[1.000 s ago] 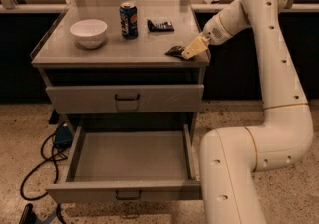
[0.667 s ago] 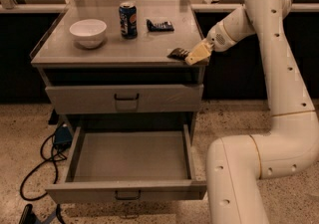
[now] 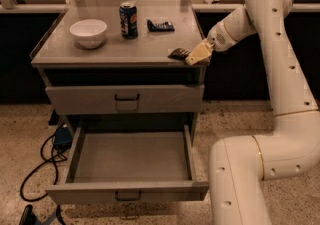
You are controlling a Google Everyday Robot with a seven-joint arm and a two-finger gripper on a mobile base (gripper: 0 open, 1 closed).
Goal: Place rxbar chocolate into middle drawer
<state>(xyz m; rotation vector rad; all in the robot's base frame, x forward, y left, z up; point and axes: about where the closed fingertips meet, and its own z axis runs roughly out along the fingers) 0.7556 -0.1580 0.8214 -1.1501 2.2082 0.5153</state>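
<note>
The rxbar chocolate (image 3: 176, 52), a small dark crumpled wrapper, is at the right front corner of the cabinet top (image 3: 115, 49). My gripper (image 3: 191, 57) reaches in from the right and is shut on the bar's right end, holding it at or just above the surface. The middle drawer (image 3: 127, 192) is pulled fully open below, and its grey floor shows nothing inside. It lies down and to the left of the gripper.
On the cabinet top stand a white bowl (image 3: 88, 32), a soda can (image 3: 128, 19) and a flat dark packet (image 3: 160, 24). The upper handled drawer (image 3: 125, 99) is shut. Black cables (image 3: 42, 161) lie on the floor at the left. My base (image 3: 240, 184) stands right of the open drawer.
The arm's upper links have swung right and the wrist has shifted slightly down and right. The bar has stayed at nearly the same spot by the cabinet's corner.
</note>
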